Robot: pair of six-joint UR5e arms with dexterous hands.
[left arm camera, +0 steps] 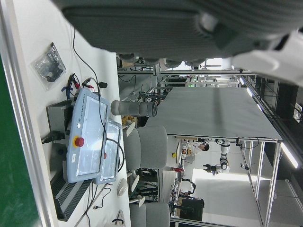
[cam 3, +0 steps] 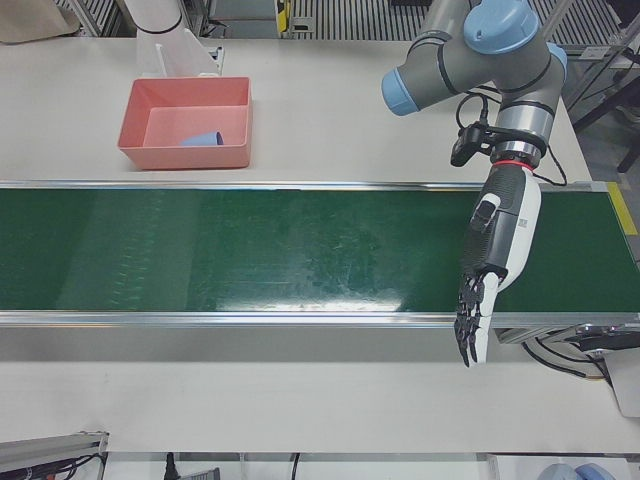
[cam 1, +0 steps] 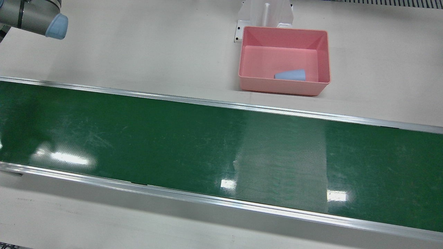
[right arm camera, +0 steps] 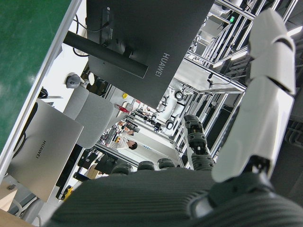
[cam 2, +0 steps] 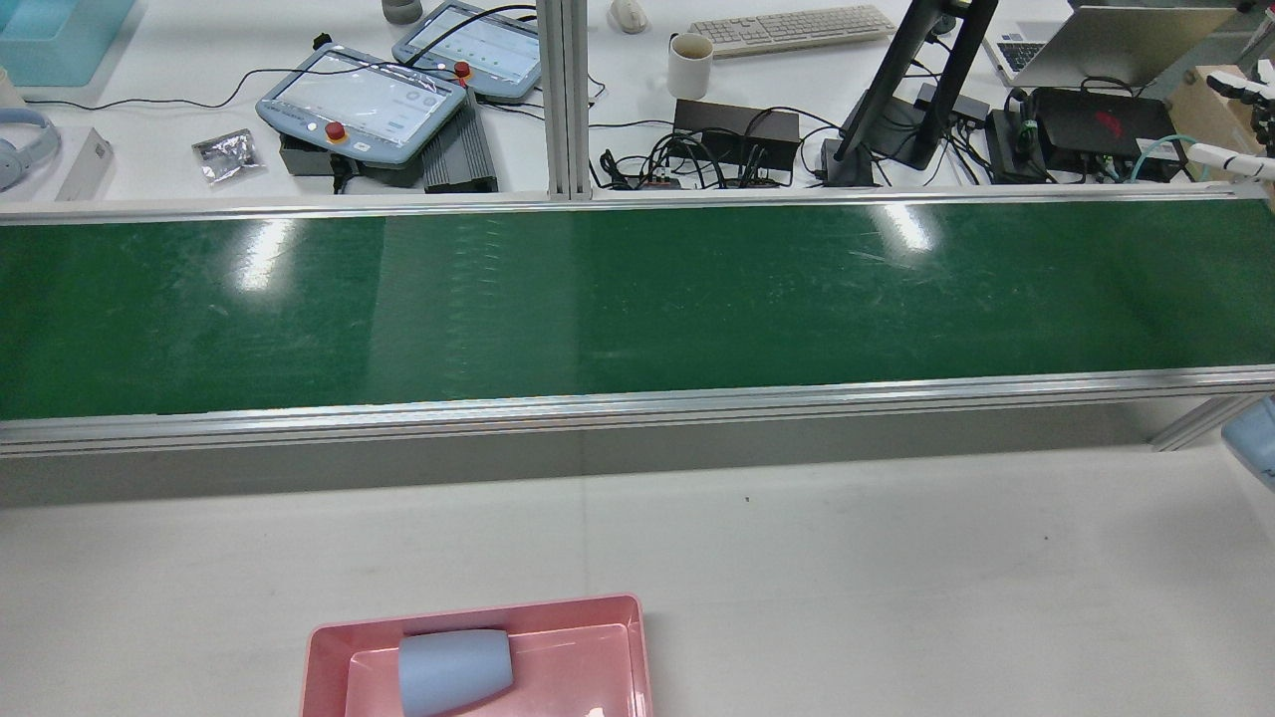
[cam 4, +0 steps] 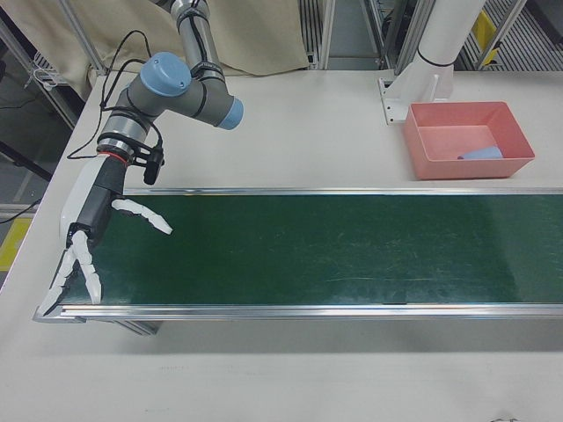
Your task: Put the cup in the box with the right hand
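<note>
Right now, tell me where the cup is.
The blue cup lies on its side inside the pink box, against the wall nearest the green conveyor belt in the front view.

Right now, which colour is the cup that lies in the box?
Pale blue. The cup shows best in the rear view, lying on its side in the pink box.

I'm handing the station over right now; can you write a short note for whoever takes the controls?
Right hand: open, holds nothing, fingers spread, hanging over the far end of the green conveyor belt, well away from the box.
Left hand: open, empty, over the belt's other end.
Blue cup: lies on its side inside the pink box, near the wall facing the belt.
Done: the cup is in the box and released.
Left: nothing on the belt to pick; if an upright cup is wanted, it needs righting.
</note>
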